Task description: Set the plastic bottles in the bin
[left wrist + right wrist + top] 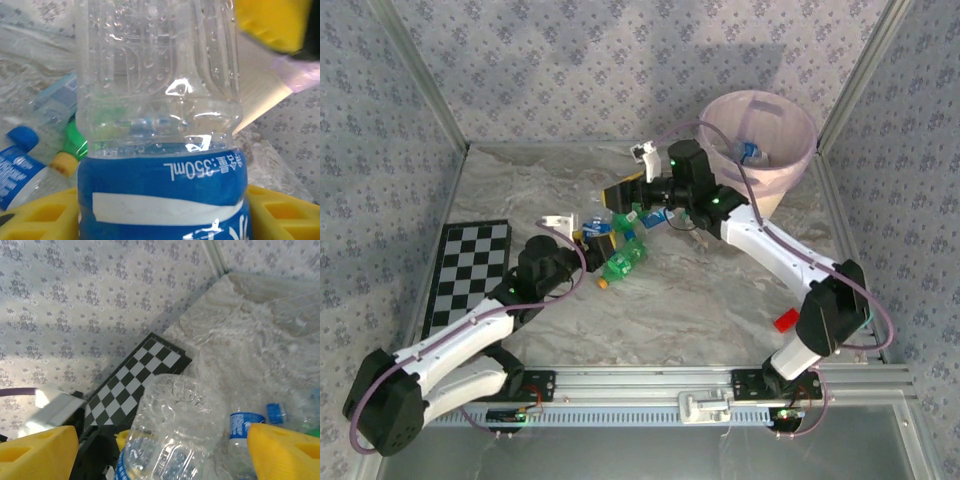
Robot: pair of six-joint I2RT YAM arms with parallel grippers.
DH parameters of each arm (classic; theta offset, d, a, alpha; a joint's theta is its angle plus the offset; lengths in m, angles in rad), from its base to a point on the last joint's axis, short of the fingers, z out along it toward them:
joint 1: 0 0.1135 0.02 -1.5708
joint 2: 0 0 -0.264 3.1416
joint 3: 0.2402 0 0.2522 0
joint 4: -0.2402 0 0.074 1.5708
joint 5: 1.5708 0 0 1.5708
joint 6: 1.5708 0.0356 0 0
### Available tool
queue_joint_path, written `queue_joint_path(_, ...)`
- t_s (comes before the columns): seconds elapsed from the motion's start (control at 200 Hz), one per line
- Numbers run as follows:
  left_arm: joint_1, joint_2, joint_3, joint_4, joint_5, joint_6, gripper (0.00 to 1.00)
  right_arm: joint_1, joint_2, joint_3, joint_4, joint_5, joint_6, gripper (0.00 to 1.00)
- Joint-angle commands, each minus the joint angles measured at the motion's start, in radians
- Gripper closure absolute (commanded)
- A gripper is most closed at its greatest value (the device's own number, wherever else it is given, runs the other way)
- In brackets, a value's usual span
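bin: far right corner of the table, by the back wall
bottle in the bin: inside, low against the near side
pile of bottles: middle of the table, left of the bin and nearer the arms
checkerboard: flat along the table's left edge, left of the pile
small block: near the right edge, in front of the bin, just beside the right arm
left gripper: at the pile's left side, clamped on the gripped bottle
right gripper: behind the pile; the straddled bottle sits between its spread fingers, gaps on both sides
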State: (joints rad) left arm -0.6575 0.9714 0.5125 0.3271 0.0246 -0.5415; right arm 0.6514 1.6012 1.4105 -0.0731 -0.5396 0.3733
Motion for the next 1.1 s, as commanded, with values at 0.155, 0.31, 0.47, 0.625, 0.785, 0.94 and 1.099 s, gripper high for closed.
queue_joint_path(0.155, -0.045, 0.011, 0.063, 0.066, 0.002, 0.061, 0.51, 0.020, 0.075, 0.042, 0.043, -0.098, 0.103, 0.14)
queue_joint_path(0.31, -0.054, 0.030, 0.072, 0.066, -0.003, 0.070, 0.51, 0.030, 0.096, 0.046, 0.066, -0.124, 0.125, 0.22)
queue_joint_path(0.47, -0.059, 0.037, 0.075, 0.067, -0.015, 0.071, 0.47, 0.027, 0.121, 0.065, 0.059, -0.152, 0.133, 0.40)
queue_joint_path(0.625, -0.057, 0.023, 0.070, 0.051, -0.038, 0.071, 0.35, 0.014, 0.119, 0.072, 0.052, -0.156, 0.122, 0.53)
queue_joint_path(0.785, -0.059, -0.009, 0.049, 0.031, -0.091, 0.066, 0.17, -0.021, 0.106, 0.085, 0.013, -0.140, 0.096, 0.55)
queue_joint_path(0.94, -0.056, -0.067, 0.007, 0.003, -0.206, 0.033, 0.09, -0.071, 0.076, 0.125, -0.089, -0.083, 0.019, 0.56)
queue_joint_path(1.099, -0.027, -0.115, -0.035, -0.045, -0.260, -0.025, 0.02, -0.135, 0.038, 0.215, -0.226, 0.018, -0.085, 0.56)
